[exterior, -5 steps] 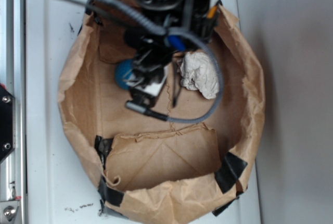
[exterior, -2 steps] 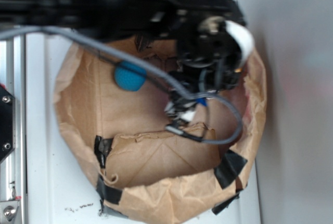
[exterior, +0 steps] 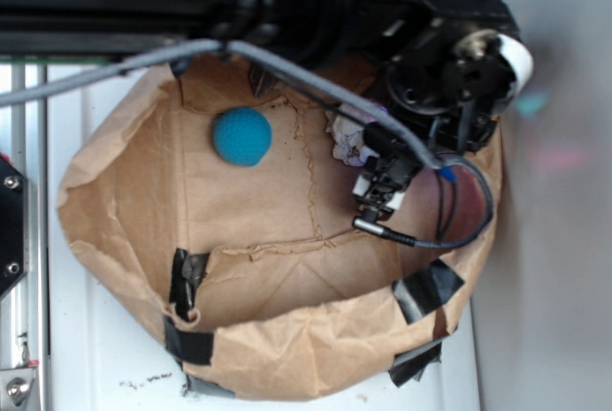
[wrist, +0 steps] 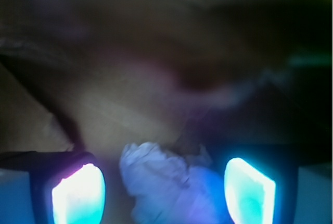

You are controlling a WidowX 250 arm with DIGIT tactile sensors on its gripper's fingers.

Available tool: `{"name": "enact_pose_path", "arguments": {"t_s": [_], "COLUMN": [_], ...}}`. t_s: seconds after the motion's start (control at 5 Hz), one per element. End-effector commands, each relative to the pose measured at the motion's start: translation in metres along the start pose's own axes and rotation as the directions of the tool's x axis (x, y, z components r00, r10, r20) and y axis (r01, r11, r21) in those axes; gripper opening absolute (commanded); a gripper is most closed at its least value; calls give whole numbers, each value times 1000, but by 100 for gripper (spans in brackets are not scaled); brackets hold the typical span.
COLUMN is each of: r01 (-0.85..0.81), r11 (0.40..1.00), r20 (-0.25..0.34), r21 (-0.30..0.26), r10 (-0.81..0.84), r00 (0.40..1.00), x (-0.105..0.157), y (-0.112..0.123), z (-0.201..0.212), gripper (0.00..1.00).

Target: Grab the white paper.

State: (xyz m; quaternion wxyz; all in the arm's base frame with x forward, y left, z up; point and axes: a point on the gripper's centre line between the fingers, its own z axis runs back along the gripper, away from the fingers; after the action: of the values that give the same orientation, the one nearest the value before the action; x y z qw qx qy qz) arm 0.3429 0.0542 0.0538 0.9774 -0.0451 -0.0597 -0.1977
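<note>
Exterior view: brown paper bag [exterior: 287, 354] with rolled-down rim, patched with black tape [exterior: 426, 289], on a white table [exterior: 86, 354] beside a grey wall [exterior: 564, 287]. Blue ball [exterior: 241, 136] on the bag floor, well apart from the white paper [exterior: 346, 138], which is partly hidden under the black arm [exterior: 382, 10] and grey cable [exterior: 316, 81]. Gripper [exterior: 378, 196] low inside the bag.

Wrist view: blurred and dim. Gripper [wrist: 164, 190] fingers [wrist: 78, 193] spread apart, white paper [wrist: 166, 182] between them, brown bag [wrist: 119, 109] floor behind.
</note>
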Motion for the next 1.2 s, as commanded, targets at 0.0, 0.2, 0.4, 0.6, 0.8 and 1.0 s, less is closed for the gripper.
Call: {"name": "enact_pose_path", "arguments": {"t_s": [0.0,0.2,0.4,0.6,0.8,1.0], "r01": [5,18,16,10,38,89], "r11": [995,995,996,999,999,993], "r20": [59,81,101,143,238,276], "r21": [104,99,85,53,-29,-80], "r10": [-11,-26,-24,-17,-31,-64], "r00": [998,996,995,990,971,959], "x": [12,15,16,16,-6,-18], "y": [8,10,9,6,13,9], "z": [5,2,1,7,61,104], "gripper": [0,0,0,0,0,0]}}
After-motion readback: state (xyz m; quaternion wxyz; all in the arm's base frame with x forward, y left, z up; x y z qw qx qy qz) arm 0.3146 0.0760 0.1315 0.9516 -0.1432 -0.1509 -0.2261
